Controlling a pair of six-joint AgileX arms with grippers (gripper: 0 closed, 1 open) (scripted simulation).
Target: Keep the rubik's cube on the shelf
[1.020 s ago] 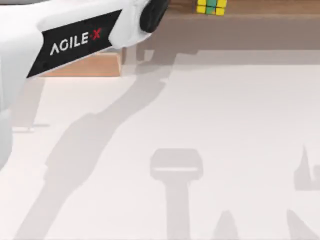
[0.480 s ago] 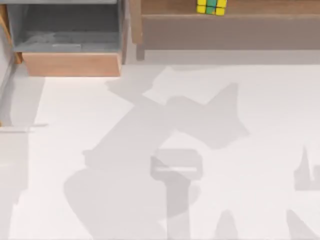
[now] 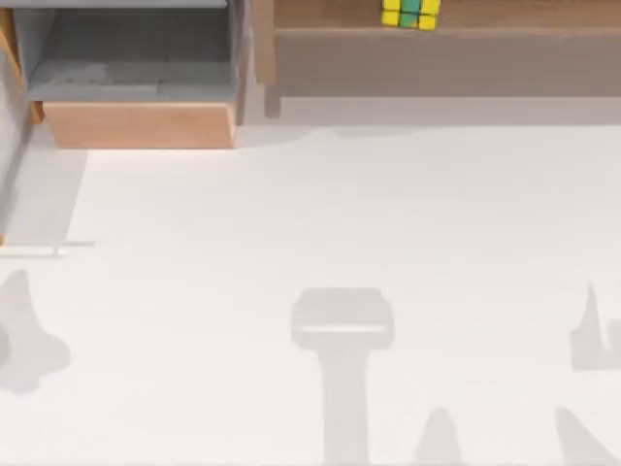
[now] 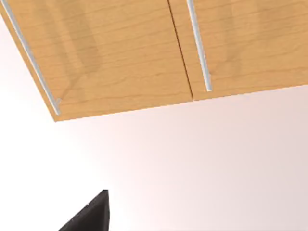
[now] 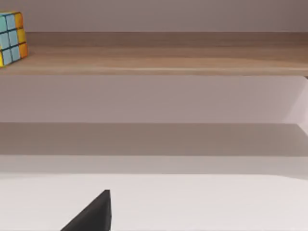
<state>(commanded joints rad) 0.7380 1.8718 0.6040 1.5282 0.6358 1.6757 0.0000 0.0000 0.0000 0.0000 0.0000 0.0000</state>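
1. The rubik's cube rests on the shelf, at twelve o'clock on the table.
2. The task looks complete.
3. Neither pincer's opening can be told.

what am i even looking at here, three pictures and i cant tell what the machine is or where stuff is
This is a rendered simulation of two AgileX robot arms at a white table. One picture looks down from above; the other two come from cameras on each arm's wrist. From above, a rubik's cube sits on a long wooden shelf at the table's far edge, beside an open grey-lined box. The right wrist camera faces that shelf and cube. The left wrist camera faces wooden cabinet doors with metal handles. Nothing is seen being held.
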